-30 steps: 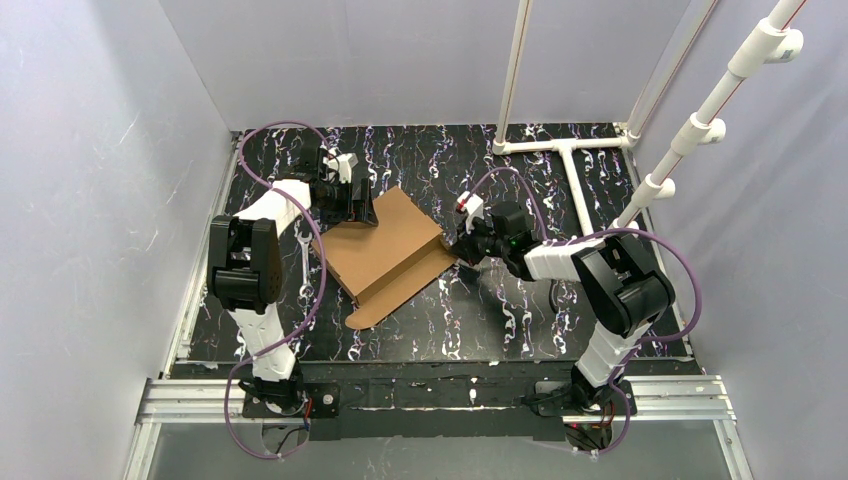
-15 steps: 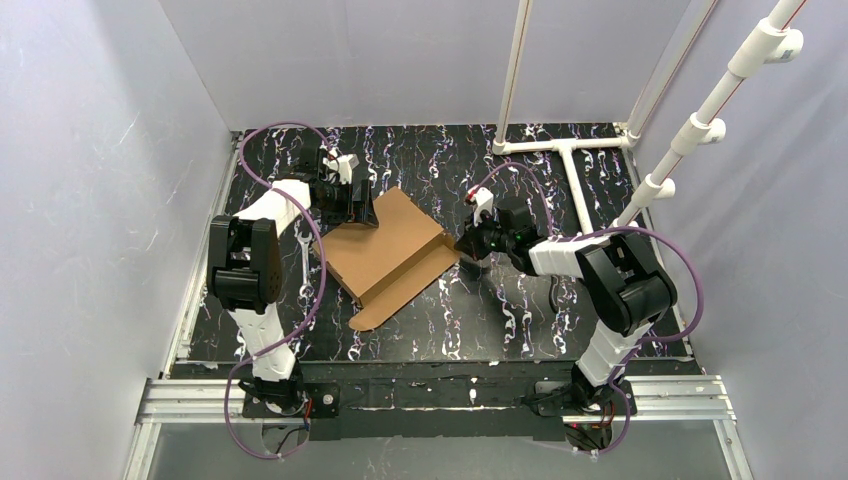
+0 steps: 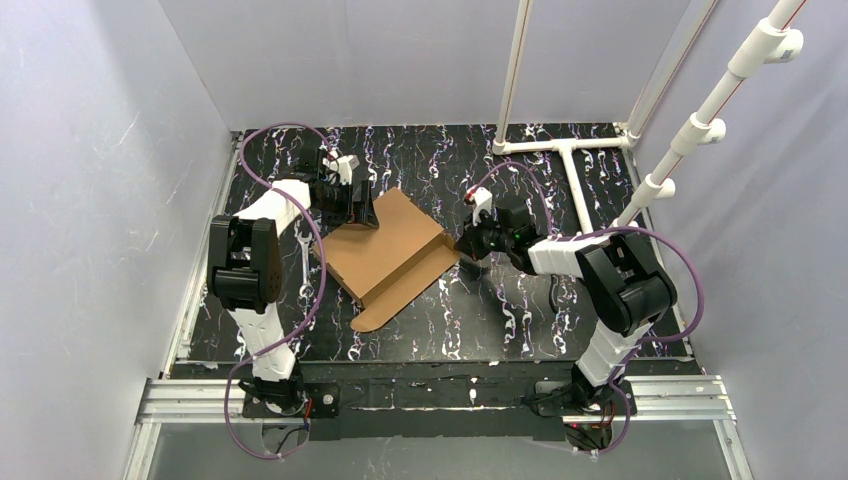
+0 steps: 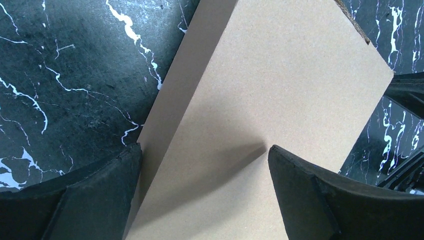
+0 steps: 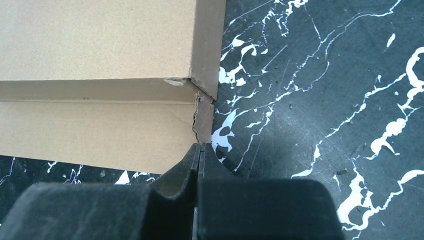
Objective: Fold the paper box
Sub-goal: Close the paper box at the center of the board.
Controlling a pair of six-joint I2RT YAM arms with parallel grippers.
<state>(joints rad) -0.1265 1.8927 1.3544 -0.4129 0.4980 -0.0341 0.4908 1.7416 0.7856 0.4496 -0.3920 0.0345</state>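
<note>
Straddling the paper box (image 3: 385, 255) at its far-left corner, left gripper (image 4: 202, 152) wide; touching its right corner, right gripper (image 5: 200, 147) pressed together.

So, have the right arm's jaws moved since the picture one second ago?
Yes, slightly: the right gripper swung rightward, toward the white pipe frame; its shut jaws stay at the paper box corner.

A black white-veined table (image 3: 420, 320) carries a white pipe frame (image 3: 566, 146) at its far right corner.

shut jaws at paper box (image 5: 95, 40) corner
</note>
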